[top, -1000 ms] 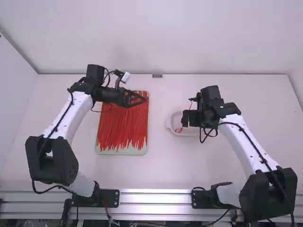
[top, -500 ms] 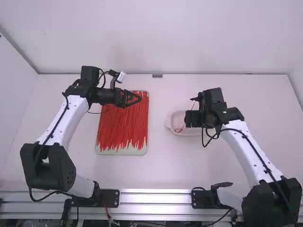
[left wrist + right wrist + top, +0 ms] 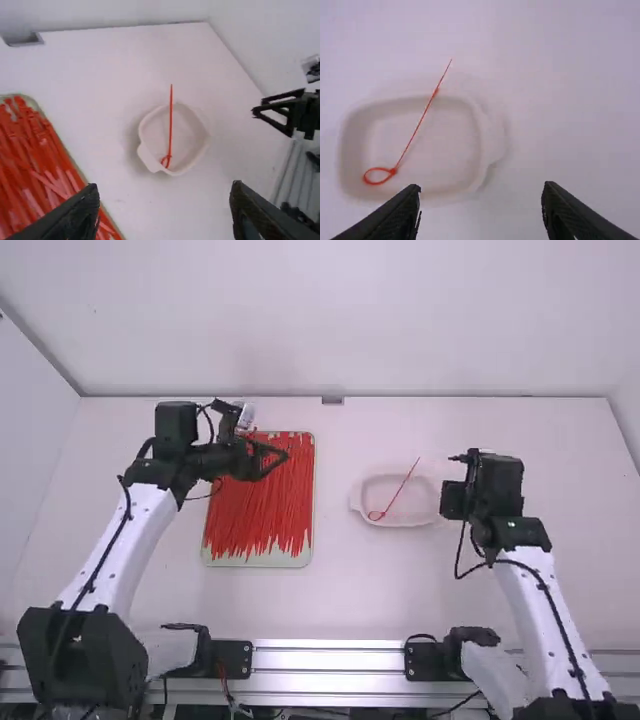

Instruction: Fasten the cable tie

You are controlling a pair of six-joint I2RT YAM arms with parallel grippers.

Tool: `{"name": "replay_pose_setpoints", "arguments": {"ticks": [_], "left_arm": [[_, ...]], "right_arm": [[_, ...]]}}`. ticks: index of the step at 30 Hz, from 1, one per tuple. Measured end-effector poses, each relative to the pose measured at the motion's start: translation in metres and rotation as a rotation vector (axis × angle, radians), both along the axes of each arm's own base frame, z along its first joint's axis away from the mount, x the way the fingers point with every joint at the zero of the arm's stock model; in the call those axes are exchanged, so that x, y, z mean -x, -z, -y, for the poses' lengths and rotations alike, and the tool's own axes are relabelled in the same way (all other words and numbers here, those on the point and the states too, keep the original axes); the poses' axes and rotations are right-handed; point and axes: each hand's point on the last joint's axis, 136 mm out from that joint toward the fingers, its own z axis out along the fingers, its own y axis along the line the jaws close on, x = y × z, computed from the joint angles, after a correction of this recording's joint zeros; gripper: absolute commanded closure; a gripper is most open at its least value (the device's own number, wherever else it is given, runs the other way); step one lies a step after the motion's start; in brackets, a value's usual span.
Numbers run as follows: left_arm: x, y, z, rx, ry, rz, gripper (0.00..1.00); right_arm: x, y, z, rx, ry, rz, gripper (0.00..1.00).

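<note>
From where I stood, the left gripper (image 3: 283, 452) hung wide open and empty, with the far end of the tray (image 3: 255, 562) directly beneath it and the spare red ties (image 3: 258, 505) heaped below its fingers. Off beyond its tips sat the white dish (image 3: 360, 508), holding one cable tie (image 3: 395, 495), its loop closed and its tail poking over the rim away from the arms. The right gripper (image 3: 452, 500) was drawing away from that dish, fingers spread apart, holding nothing. That tie looked finished, so I judged the job was done and both arms were due to draw back.
</note>
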Motion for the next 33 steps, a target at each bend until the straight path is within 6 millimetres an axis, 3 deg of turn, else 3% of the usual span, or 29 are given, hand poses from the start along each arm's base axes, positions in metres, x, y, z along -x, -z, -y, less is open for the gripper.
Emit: {"name": "replay_pose_setpoints", "arguments": {"ticks": [16, 19, 27, 33], "left_arm": [[0.022, -0.005, -0.046, -0.163, -0.298, 0.340, 0.76], [0.032, 0.006, -0.056, -0.194, -0.357, 0.346, 0.83], [0.054, 0.045, -0.085, -0.283, -0.509, 0.333, 1.00], [0.070, 0.073, -0.107, -0.347, -0.626, 0.336, 1.00]], "right_arm": [[0.021, -0.011, 0.000, 0.013, -0.008, 0.376, 0.80], [0.026, -0.008, 0.000, 0.014, -0.010, 0.421, 0.87], [0.047, 0.029, 0.000, 0.014, -0.008, 0.416, 1.00], [0.057, 0.056, -0.001, 0.014, -0.010, 0.418, 1.00]]}}
